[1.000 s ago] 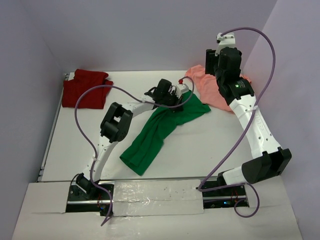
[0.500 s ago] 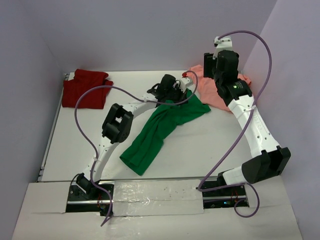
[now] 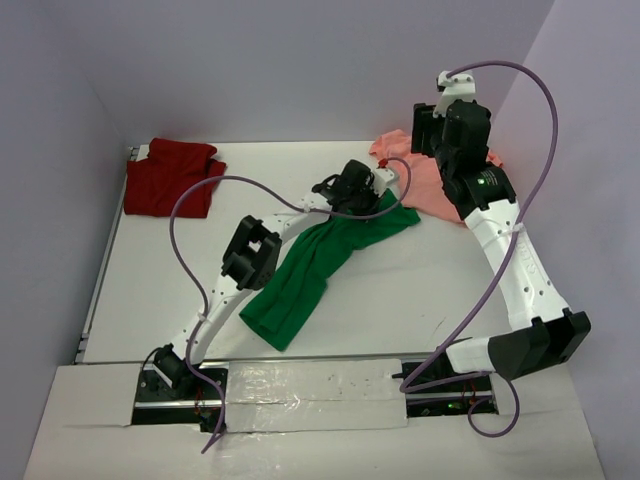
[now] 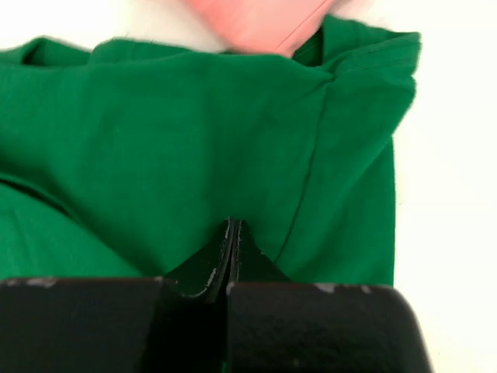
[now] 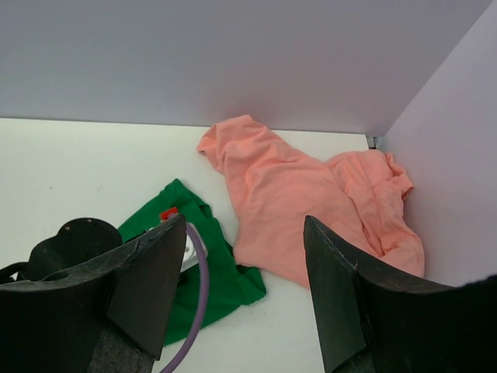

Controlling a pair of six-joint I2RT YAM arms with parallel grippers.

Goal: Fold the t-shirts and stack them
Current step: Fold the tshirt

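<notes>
Stretched as a long bunched band across the middle of the table (image 3: 150, 290): the green t-shirt (image 3: 305, 275), near end toward the arm bases, far end just beside the salmon pink t-shirt (image 3: 430, 190). Far end pinched in the left gripper (image 3: 380, 192), jaws closed flat on a fold of the cloth.

Against a second ago: left gripper carried further right toward the pink cloth, elbow following, green band nearly unchanged in shape. Right arm nudged slightly right. Dark red t-shirt (image 3: 170, 178) unmoved, crumpled at the far left corner.

Seen from the left wrist alone: fingers (image 4: 210, 268) meeting tip to tip with green fabric caught between, a seam running up beside them.

Seen from the right wrist alone: right gripper (image 5: 245, 224) spread wide, holding nothing, hanging above the pink t-shirt heaped in the far right corner.
</notes>
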